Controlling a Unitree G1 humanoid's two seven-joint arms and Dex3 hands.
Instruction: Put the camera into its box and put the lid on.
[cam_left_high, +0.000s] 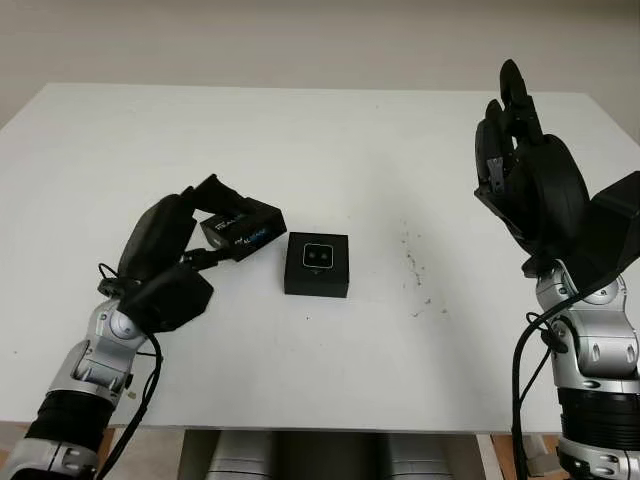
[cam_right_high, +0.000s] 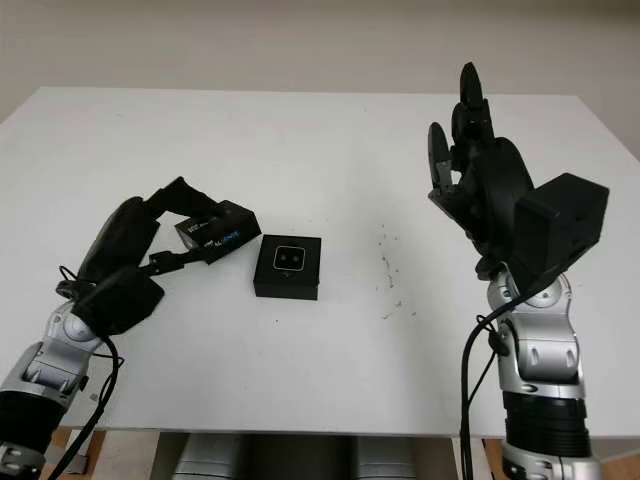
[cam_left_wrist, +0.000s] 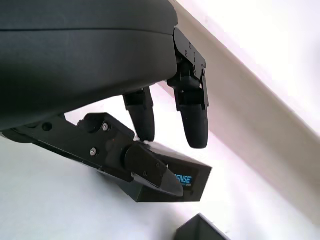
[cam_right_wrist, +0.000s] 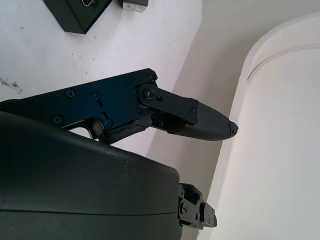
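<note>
Lid (cam_left_high: 243, 230), a light, stiff black cardboard shell best pinched by its side walls, is gripped in the left hand (cam_left_high: 190, 235) and tilted just beside the box (cam_left_high: 317, 264) holding the camera (cam_left_high: 318, 257) mid-desk (cam_left_high: 330, 140), while the empty right hand (cam_left_high: 520, 150) is raised open at the right.

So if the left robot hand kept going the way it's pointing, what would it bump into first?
The left robot hand, gripping the box lid, points toward the open box holding the camera. The lid would probably hit that box first, though depth is uncertain.
</note>
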